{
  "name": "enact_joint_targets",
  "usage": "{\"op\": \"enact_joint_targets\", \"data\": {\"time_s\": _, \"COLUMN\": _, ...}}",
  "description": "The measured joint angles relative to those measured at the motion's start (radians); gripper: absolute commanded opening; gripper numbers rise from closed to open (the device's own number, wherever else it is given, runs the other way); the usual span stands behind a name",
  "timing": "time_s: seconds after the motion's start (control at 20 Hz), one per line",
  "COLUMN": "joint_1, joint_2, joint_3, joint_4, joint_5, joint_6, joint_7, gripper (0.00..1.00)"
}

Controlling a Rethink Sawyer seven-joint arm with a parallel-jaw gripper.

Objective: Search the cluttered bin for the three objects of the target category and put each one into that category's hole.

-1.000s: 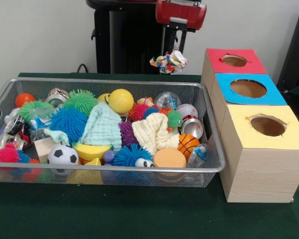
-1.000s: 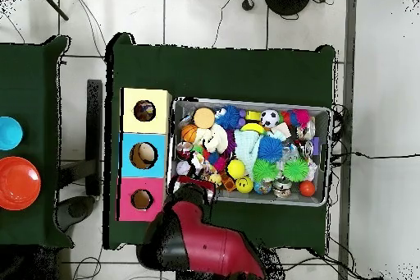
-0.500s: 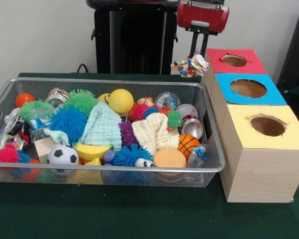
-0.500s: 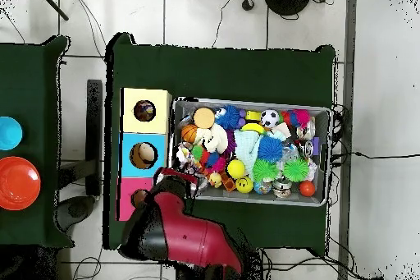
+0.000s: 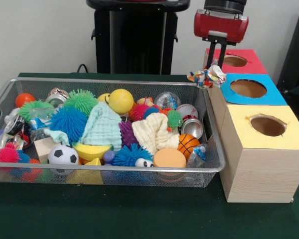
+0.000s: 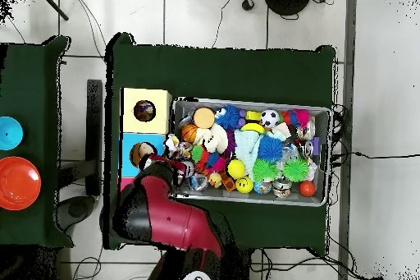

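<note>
At the bin's right rim, front view: red and black gripper (image 5: 209, 73) hangs in the air, its fingers pinched together on a crumpled multicoloured scrap of wrapper (image 5: 207, 77). The scrap hangs above the seam between the silver wire-mesh bin (image 5: 139, 169) and the wooden box with three coloured tops (image 5: 261, 169), at about 9 o'clock from the round hole in the blue top (image 5: 248, 88) and just beside that panel's edge; it touches neither.

Red-topped hole (image 5: 234, 60) lies at 12 o'clock from the blue one, yellow-topped hole (image 5: 267, 126) at 6 o'clock.

In the overhead view the scrap (image 6: 173, 144) shows between blue panel and bin wall, with the arm's red casing (image 6: 168, 219) covering the red panel.

Bin crowded: yellow ball (image 5: 120, 101), pale mint knitted cloth (image 5: 103, 127), cream knitted cloth (image 5: 152, 133), blue spiky ball (image 5: 68, 122), small soccer ball (image 5: 63, 155), small basketball (image 5: 188, 144), orange foam disc (image 5: 169, 158).
</note>
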Motion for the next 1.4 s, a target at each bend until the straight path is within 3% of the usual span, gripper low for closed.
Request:
{"op": "enact_joint_targets", "data": {"time_s": 0.55, "joint_1": 0.041, "joint_2": 0.058, "joint_3": -0.026, "joint_4": -0.101, "joint_5": 0.095, "joint_6": 0.022, "joint_7": 0.0, "gripper": 0.0}}
{"op": "enact_joint_targets", "data": {"time_s": 1.0, "joint_1": 0.12, "joint_2": 0.154, "joint_3": -0.101, "joint_4": -0.213, "joint_5": 0.215, "joint_6": 0.028, "joint_7": 0.0, "gripper": 0.0}}
{"op": "enact_joint_targets", "data": {"time_s": 1.4, "joint_1": 0.181, "joint_2": 0.222, "joint_3": -0.171, "joint_4": -0.313, "joint_5": 0.289, "joint_6": 0.125, "joint_7": 0.0, "gripper": 0.0}}
